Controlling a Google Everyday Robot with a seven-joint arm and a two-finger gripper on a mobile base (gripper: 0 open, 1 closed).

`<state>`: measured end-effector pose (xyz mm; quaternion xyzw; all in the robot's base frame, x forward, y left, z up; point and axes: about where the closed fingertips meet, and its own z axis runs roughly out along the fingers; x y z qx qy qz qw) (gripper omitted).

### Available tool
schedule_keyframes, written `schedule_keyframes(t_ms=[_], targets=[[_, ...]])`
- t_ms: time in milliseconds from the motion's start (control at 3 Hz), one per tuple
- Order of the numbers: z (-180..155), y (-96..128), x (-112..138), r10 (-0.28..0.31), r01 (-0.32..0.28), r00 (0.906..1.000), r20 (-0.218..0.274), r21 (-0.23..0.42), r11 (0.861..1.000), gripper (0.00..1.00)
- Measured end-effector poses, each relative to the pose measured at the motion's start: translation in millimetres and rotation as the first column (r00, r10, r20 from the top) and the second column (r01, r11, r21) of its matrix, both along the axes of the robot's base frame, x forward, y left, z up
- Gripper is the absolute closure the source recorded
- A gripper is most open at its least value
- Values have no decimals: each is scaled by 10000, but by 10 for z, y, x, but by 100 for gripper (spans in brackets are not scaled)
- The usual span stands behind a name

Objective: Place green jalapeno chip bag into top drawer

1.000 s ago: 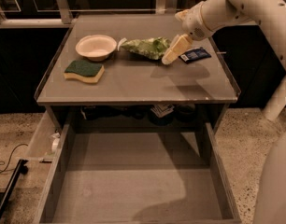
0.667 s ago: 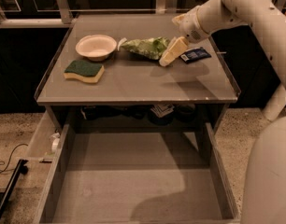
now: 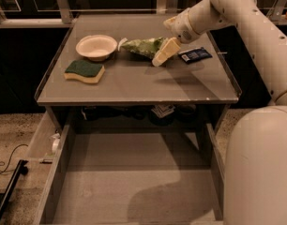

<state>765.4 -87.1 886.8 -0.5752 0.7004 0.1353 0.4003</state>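
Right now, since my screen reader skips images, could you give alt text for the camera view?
The gripper sits at one end of the green jalapeno chip bag on a grey table, near a white bowl, a sponge and a dark-blue packet. Below, the top drawer is pulled open.

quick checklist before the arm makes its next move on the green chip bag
1. Top drawer pulled open below the table: ok.
2. Green jalapeno chip bag in view, lying on the table: ok.
3. Gripper at the bag's right end: ok.
4. Bag secured by the gripper: no.
5. Bag free of the bowl: cannot tell, its left tip sits right at the bowl's rim.
6. Blue packet out of the way: ok, it lies to the gripper's right, apart from the bag.
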Motion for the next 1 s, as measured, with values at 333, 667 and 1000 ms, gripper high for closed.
schedule_keyframes(t_ms=[333,667,1000], targets=[[-64,80,59,78,-77,9998,-171,65,9999,0],[-70,87,66,86,-84,9998,-183,71,9999,16],[-70,87,66,86,-85,9998,-184,71,9999,39]])
